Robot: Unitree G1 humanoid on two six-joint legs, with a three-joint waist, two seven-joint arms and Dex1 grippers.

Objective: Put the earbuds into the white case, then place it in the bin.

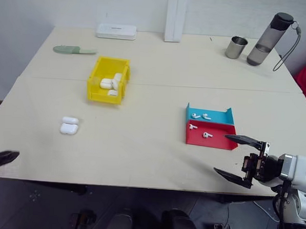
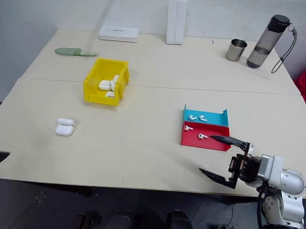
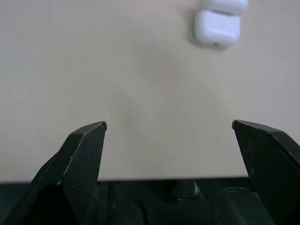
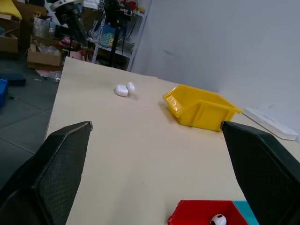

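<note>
You have four earbuds (image 1: 196,115) on the table (image 1: 151,150): two in the blue tray (image 1: 222,115) and two in the red tray (image 1: 221,140), the trays butted together near your right side. One white case (image 1: 69,125) sits open on the bare tabletop toward your left, well apart from the trays, with its lid flipped back. The single yellow bin (image 1: 108,79) stands farther back from that case and already holds what look like three or four more white cases; the exact count is hard to tell.

Your right gripper (image 1: 232,157) hovers at the near table edge just in front of the red tray, jaws spread wide, holding nothing. Your left gripper (image 3: 168,126) is likewise spread wide and empty over the table's near edge, short of the open case and touching nothing.
</note>
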